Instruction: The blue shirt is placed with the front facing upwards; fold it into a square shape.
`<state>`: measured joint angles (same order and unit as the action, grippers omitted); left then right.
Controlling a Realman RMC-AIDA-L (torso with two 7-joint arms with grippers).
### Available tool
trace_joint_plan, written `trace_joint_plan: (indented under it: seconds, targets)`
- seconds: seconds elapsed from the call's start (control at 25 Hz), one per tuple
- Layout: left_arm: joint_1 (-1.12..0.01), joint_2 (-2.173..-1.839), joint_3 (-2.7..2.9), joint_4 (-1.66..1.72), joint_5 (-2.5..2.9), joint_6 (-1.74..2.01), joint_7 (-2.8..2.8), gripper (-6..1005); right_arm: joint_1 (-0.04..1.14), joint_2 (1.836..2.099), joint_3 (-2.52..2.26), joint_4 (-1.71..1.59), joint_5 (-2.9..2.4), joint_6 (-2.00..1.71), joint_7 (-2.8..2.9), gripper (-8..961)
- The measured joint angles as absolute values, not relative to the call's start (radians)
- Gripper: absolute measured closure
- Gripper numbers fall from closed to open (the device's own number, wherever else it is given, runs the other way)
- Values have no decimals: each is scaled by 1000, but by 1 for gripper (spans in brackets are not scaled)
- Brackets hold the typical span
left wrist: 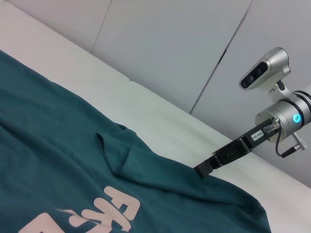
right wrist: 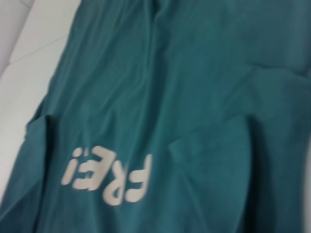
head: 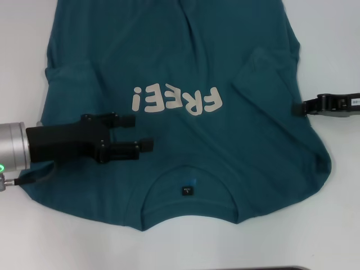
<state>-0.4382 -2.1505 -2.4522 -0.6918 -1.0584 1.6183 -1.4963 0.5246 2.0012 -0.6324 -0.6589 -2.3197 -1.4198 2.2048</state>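
Observation:
The blue shirt (head: 185, 62) lies front up on the white table, its collar (head: 188, 188) toward me and the white "FREE!" lettering (head: 177, 101) upside down. Both sleeves are folded inward: one (head: 70, 73) on the left, one (head: 264, 70) on the right. My left gripper (head: 143, 132) is open, its two fingers apart over the shoulder area left of the collar, with nothing between them. My right gripper (head: 296, 107) sits at the shirt's right edge beside the folded sleeve. In the left wrist view its tip (left wrist: 201, 171) touches that edge of the shirt (left wrist: 58, 160). The right wrist view shows the shirt (right wrist: 194, 73) and some bare table.
Bare white table (head: 329, 34) borders the shirt on the left, right and near sides. A grey panelled wall (left wrist: 160, 43) stands behind the table's far edge. A dark strip (head: 253, 268) runs along the near edge.

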Motion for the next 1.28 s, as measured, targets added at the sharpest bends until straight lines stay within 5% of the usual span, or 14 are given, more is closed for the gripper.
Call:
trace_joint_plan:
  seconds: [0.4, 0.68, 0.88, 1.28]
  targets:
    - [-442, -2151, -2453, -692, -1058, 1617, -1497, 126, 574, 2053, -738, -668, -2322, -1470, 2169, 934]
    - [-436, -2151, -2453, -692, -1059, 1617, -1498, 125, 574, 2041, -773, -671, -2314, -1559, 2161, 823]
    - [-437, -2152, -2453, -692, -1059, 1621, -1498, 123, 542, 2016, -676, -676, -2251, -1633, 2105, 589]
    - [-435, -2144, -2459, -693, -1061, 1667, -1500, 120, 453, 2004, -543, -662, -2129, -1698, 1871, 432]
